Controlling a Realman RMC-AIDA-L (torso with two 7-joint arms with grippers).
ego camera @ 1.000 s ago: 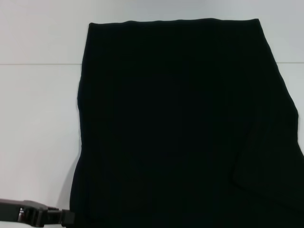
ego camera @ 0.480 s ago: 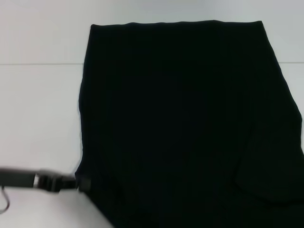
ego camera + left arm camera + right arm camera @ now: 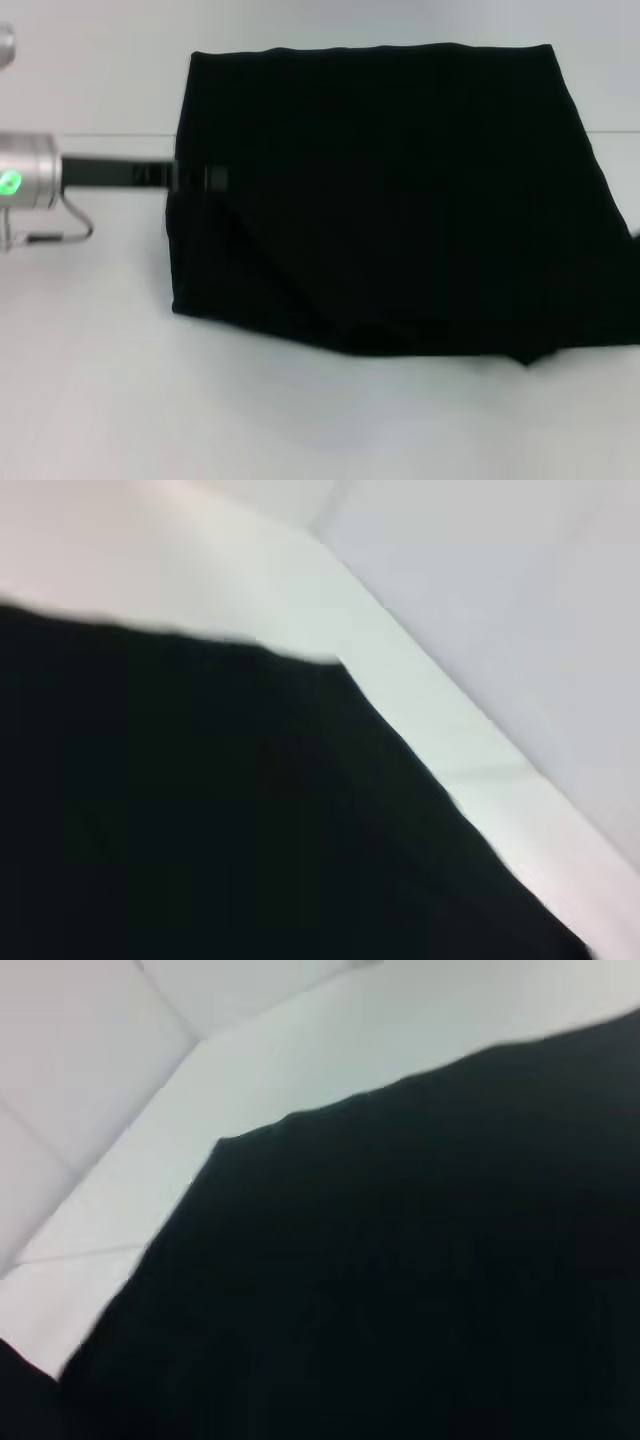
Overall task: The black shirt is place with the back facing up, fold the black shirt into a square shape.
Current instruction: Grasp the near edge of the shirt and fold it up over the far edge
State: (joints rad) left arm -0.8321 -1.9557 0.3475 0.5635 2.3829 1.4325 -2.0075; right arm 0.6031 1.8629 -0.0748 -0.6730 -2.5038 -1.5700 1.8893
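Black shirt (image 3: 390, 190): left end effector (image 3: 195, 179) apparently at its left edge.

No readable text, labels, brands or numbers in any view. The plain black fabric shirt (image 3: 390, 190) shows no lettering on its upward side. The silver cylindrical left arm segment (image 3: 25, 185) at far left carries only a green indicator light, no markings legible.

Light: bright, even, diffuse; no clear source.
Shadows: a faint soft one along the near edge of the black shirt (image 3: 400, 200).
Glare: washed-out white table (image 3: 300, 430).
Blur: both wrist views soft; shirt edges smeared.
Detail: fabric folds barely readable.
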